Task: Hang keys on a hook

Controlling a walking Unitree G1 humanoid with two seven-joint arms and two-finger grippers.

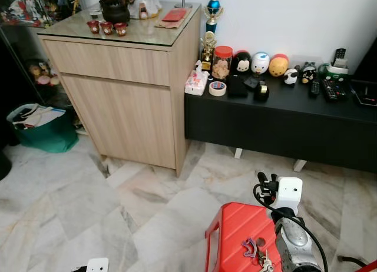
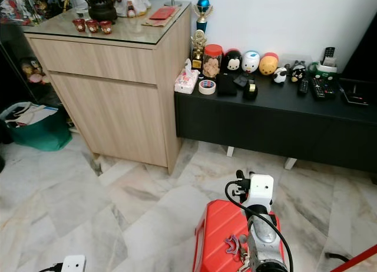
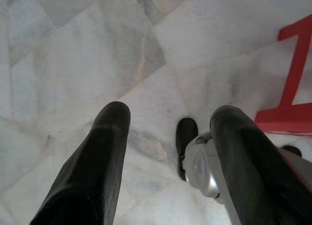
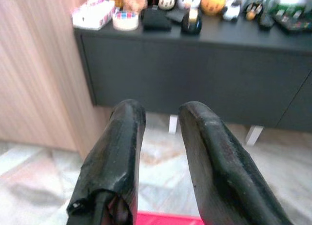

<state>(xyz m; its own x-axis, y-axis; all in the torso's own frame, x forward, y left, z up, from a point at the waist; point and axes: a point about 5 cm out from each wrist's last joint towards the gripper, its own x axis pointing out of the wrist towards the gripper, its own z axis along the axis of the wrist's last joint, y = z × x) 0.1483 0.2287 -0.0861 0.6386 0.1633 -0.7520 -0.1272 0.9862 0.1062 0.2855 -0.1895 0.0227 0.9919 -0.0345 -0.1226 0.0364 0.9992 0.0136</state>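
Lying on the red stool (image 1: 235, 234) nearest the robot, the keys (image 1: 254, 252) with a purple fob sit just beside the right arm. Right gripper (image 4: 161, 119) hovers above the stool, fingers a narrow gap apart, holding nothing, aimed at the black console (image 1: 283, 122). Left gripper (image 3: 168, 122) hangs low over the marble floor (image 1: 88, 201), fingers wide, empty. Farther off, wooden cabinet (image 1: 123, 95) stands touching the console, which carries a tape roll (image 1: 217, 88), tissue box (image 1: 196, 82) and plush toys (image 1: 260, 63). Green bag (image 1: 41, 128) sits far left.
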